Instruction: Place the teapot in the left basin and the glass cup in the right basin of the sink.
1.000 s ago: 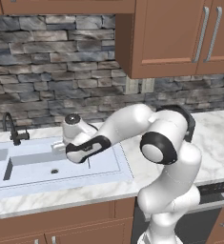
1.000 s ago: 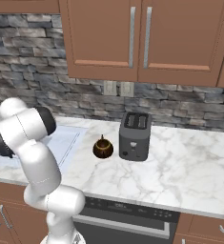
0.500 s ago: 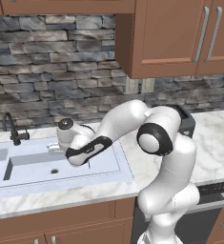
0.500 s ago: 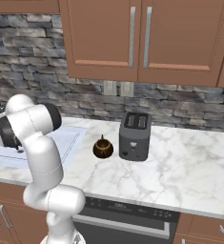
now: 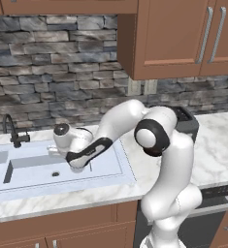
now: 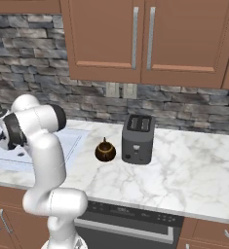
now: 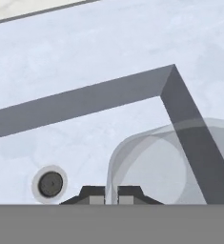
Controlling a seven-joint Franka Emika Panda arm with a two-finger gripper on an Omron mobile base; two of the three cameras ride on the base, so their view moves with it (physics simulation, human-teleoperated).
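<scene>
Translucent pale-grey glass cup [image 7: 154, 164] is clenched at its rim by the end effector [image 7: 111, 194], low over the right basin [image 5: 108, 162]. Releasing comes next. The teapot [image 6: 105, 151] waits on the tabletop [image 6: 184, 170], right of the sink [image 5: 33, 181].

The translucent pale-grey glass cup [image 7: 154, 164] crowds the pale white right basin [image 5: 98, 162] floor; the dark curved faucet [image 5: 12, 131] blocks the sink's rear.

Teapot [image 6: 105, 151] on counter [image 6: 194, 175], between sink [image 6: 69, 146] and toaster [image 6: 136, 139].
</scene>
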